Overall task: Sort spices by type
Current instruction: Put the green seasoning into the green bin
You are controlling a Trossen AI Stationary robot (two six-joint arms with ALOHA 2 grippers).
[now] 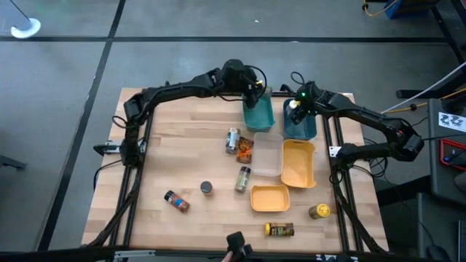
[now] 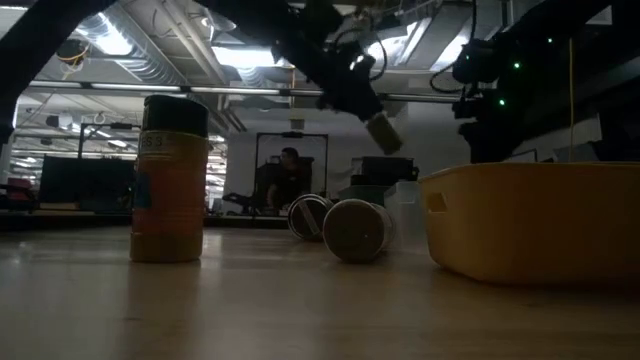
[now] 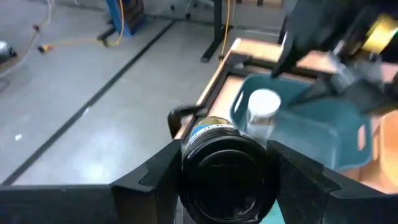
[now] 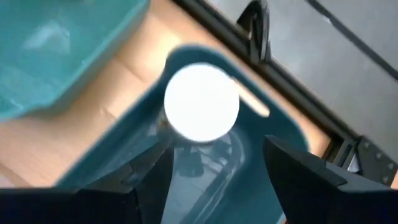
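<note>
Nearest the front edge of the table (image 1: 182, 138), a yellow-labelled jar (image 1: 279, 230) lay on its side, and just beyond it to the right stood a jar with a yellow lid (image 1: 319, 211). A red-labelled bottle (image 1: 176, 201) lay toward the left front, with a small dark-lidded jar (image 1: 207, 188) upright not far from it. In the low view a tall jar with an orange label (image 2: 168, 180) stood at the left, two jars lay on their sides in the middle, and the wall of a yellow bin (image 2: 530, 220) filled the right.

In the middle of the table sat a small yellow bin (image 1: 269, 197) and, beside it, a larger yellow bin (image 1: 298, 163), touching a clear bin (image 1: 266, 153). A green-lidded bottle (image 1: 242, 178) lay just left of the clear bin. Farther on, an orange-brown packet (image 1: 245, 149) and a pale jar (image 1: 232, 140) lay close together.

At the far side stood two teal bins side by side. The left gripper (image 1: 256, 93) hung over the left teal bin (image 1: 259, 116), its fingers (image 3: 155, 177) closed around a dark-lidded jar with a blue and yellow label (image 3: 227, 171). The right gripper (image 1: 295, 109) hovered over the right teal bin (image 1: 304, 128), with a white-lidded bottle (image 4: 201, 102) standing upright inside that bin. The right gripper's fingers (image 4: 149, 171) were spread apart on either side of the bottle, not touching it.

Beyond the table, the low view showed a person (image 2: 285, 175) sitting in the room.
</note>
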